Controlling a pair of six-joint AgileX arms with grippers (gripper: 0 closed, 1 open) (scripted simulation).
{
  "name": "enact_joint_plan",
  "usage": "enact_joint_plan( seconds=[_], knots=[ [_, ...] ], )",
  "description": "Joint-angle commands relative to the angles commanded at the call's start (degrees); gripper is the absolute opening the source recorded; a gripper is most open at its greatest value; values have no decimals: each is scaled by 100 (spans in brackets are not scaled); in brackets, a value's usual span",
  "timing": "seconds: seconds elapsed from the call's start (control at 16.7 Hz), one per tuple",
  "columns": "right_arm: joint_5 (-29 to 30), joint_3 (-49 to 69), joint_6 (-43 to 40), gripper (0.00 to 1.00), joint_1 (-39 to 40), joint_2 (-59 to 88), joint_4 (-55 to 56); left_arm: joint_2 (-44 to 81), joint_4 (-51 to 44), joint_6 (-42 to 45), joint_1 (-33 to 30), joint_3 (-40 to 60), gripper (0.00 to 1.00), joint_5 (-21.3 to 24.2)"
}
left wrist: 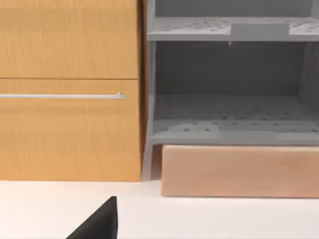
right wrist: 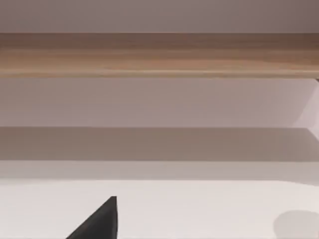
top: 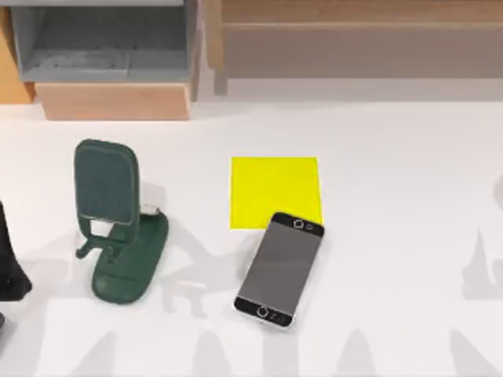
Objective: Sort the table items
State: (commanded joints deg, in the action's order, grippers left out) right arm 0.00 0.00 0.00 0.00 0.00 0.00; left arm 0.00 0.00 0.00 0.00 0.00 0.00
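Observation:
The smartphone point(top: 279, 269) lies flat on the white table point(top: 409, 236) just right of centre, screen up, its top end overlapping the near edge of a yellow square mat point(top: 274, 188). My left arm point(top: 9, 263) is parked at the table's left edge, well clear of the phone. A dark part of my left gripper point(left wrist: 99, 224) juts in low in the left wrist view, which faces the shelf unit. A matching dark part of my right gripper point(right wrist: 99, 224) hangs over bare table in the right wrist view.
A dark green phone stand point(top: 116, 224) stands upright on the left. At the back left are a grey open shelf unit point(top: 102, 43), a pale wooden block point(top: 114, 100) below it and an orange wooden cabinet point(left wrist: 70, 89). A long wooden shelf point(top: 354, 39) spans the back right.

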Motion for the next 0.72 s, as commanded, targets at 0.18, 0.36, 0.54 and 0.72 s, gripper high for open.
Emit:
enact_joint_plan(
  seconds=[0.18, 0.36, 0.54, 0.72],
  knots=[
    [0, 0, 0, 100, 0, 0, 0, 52, -39, 55, 11, 35, 100, -2],
    [0, 0, 0, 100, 0, 0, 0, 529, -394, 576, 108, 353, 100, -8],
    [0, 0, 0, 100, 0, 0, 0, 1346, -979, 1625, 252, 879, 100, -4],
    [0, 0, 0, 100, 0, 0, 0, 2309, -1679, 3169, 416, 1497, 100, 8]
  ],
)
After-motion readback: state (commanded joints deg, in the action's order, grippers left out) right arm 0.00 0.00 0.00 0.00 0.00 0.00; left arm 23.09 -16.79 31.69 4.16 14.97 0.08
